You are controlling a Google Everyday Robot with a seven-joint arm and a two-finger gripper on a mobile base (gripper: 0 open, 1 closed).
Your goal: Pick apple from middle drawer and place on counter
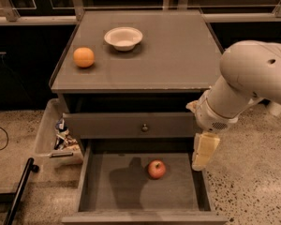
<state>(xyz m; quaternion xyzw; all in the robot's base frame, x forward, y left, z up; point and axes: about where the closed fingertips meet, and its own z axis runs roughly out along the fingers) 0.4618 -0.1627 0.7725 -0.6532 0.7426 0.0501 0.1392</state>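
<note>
The red apple (156, 169) lies on the bare floor of the open middle drawer (107, 191), right of its centre. My gripper (203, 152) hangs from the white arm over the drawer's right side wall, to the right of the apple and above it, apart from it. The counter (178, 55) is the flat grey-brown cabinet top above.
An orange (84, 57) sits on the counter's left side and a white bowl (123, 37) at its back middle. A closed drawer front with a small knob (144, 127) is above the open drawer. A bin with clutter (61, 137) and a black pole (19, 191) stand at left.
</note>
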